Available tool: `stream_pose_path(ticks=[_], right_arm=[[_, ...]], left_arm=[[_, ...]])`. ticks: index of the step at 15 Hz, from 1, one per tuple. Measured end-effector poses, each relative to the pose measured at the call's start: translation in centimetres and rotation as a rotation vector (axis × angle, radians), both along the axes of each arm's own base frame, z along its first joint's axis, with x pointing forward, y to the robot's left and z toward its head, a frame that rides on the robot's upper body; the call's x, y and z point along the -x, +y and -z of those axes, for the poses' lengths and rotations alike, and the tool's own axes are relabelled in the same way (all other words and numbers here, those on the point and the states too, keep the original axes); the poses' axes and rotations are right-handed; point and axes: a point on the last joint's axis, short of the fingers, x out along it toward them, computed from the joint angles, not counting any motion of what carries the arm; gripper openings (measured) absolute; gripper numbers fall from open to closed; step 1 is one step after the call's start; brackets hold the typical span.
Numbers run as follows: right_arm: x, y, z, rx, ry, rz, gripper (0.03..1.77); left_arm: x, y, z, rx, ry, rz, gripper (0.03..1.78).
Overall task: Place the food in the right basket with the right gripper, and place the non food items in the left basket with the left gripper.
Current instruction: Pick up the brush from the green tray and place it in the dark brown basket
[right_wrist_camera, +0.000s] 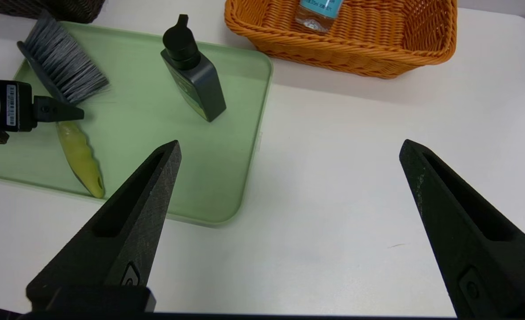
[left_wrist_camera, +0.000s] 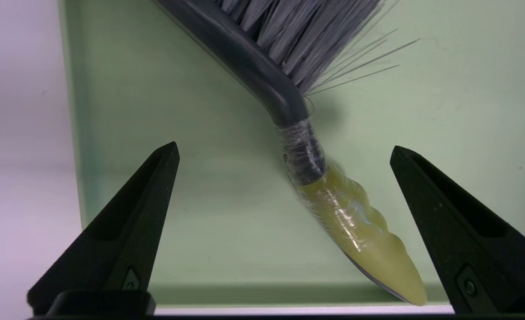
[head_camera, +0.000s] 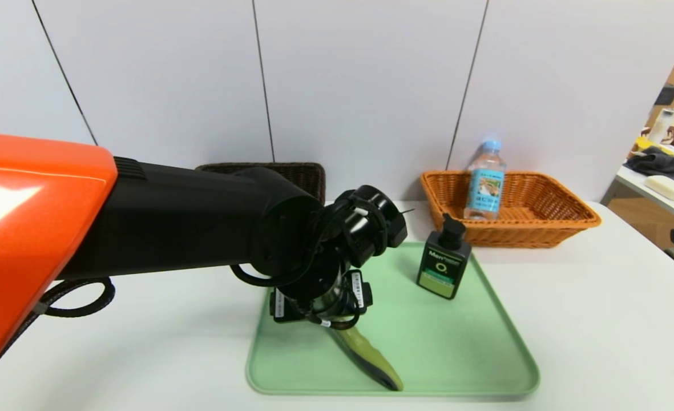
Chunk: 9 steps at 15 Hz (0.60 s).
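The scrub brush [left_wrist_camera: 355, 222] lies on a green tray [head_camera: 485, 354], its olive handle [head_camera: 371, 357] pointing toward the front edge. My left gripper [left_wrist_camera: 284, 149] hangs open just above the brush, one finger on each side of its neck and neither touching it. The black pump bottle [head_camera: 444, 265] stands on the tray's far right part. The water bottle [head_camera: 485, 182] stands upright inside the orange basket [head_camera: 565, 211]. The dark brown basket [head_camera: 297, 174] sits behind my left arm, mostly hidden. My right gripper [right_wrist_camera: 290, 142] is open and empty over bare table right of the tray, out of the head view.
The white table [head_camera: 599, 319] runs to a wall just behind both baskets. Beyond its right edge, a side table [head_camera: 668, 182] holds cloth and small items. My thick left arm, with its orange shell [head_camera: 28, 228], covers the left part of the head view.
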Motion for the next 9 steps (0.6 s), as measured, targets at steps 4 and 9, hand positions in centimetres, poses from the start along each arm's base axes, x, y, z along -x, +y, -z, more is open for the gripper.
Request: stream_pose_path(ticks=[4,9], right_arm=[[-0.01,0.02,0.09,0.0,0.003,-0.002,1.69],[0.05,0.01,0.14,-0.001,0.004,-0.006,1.69]], left_arm=[[-0.26,0.03,0.26,0.0,0.005,-0.023,1.69],[-0.57,-0.26,0.33,0.003,0.0,-0.029,1.69]])
